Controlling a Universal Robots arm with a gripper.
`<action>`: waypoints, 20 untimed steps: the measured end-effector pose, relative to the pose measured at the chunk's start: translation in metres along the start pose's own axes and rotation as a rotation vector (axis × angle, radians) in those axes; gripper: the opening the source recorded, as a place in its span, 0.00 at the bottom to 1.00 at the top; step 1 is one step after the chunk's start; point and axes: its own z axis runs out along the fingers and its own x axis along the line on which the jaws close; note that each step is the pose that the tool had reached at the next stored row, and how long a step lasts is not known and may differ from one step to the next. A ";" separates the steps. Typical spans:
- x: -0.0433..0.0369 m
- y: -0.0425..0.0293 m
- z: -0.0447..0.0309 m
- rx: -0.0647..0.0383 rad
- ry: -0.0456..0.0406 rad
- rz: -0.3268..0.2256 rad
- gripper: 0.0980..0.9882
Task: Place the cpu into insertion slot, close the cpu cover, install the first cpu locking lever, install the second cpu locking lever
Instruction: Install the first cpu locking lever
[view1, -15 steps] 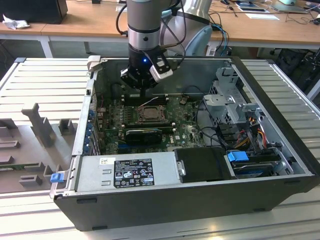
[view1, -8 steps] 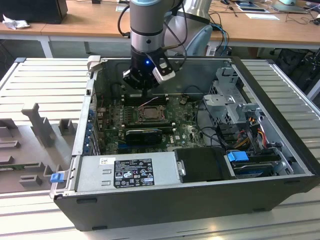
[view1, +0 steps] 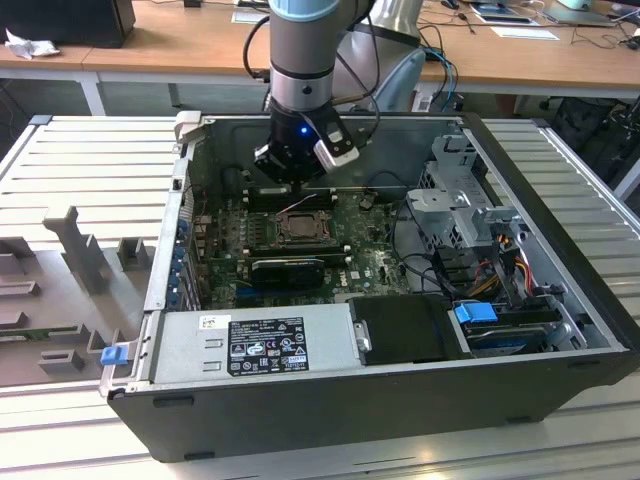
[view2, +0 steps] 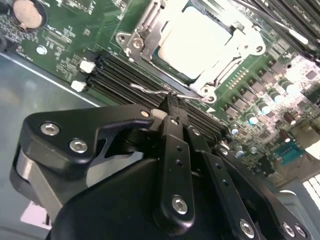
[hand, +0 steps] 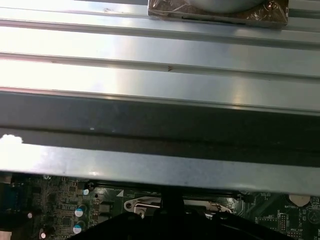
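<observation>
Exterior view first, from its left: grey fixtures (view1: 75, 255) lie on the ribbed surface (view1: 90, 150), then the open case (view1: 400, 400), with the arm reaching down so that the tool (view1: 292, 178) hangs just beyond the far edge of the slot (view1: 300, 227) on the green board (view1: 225, 265). Drive bays (view1: 470, 215) fill the case's right side.

In the second wrist view the cpu (view2: 197, 42) lies pale and flat in the slot, and the cover (view2: 150, 35) frames it, seemingly down. The tool's fingers (view2: 172, 117) are drawn together to a narrow tip right at a thin wire lever (view2: 150, 91) beside the socket; whether they pinch it or merely touch it I cannot tell.

So the chip is seated and the cover looks shut; the step in hand is judged to be a locking lever. The next move would call for a steady press down and under the catch, without slipping off the wire.
</observation>
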 end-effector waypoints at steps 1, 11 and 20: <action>-0.0019 -0.0001 0.0001 0.000 0.0000 -0.001 0.01; -0.0128 0.0020 0.0042 0.000 0.0011 -0.013 0.01; -0.0182 0.0013 0.0132 0.000 0.0013 -0.019 0.01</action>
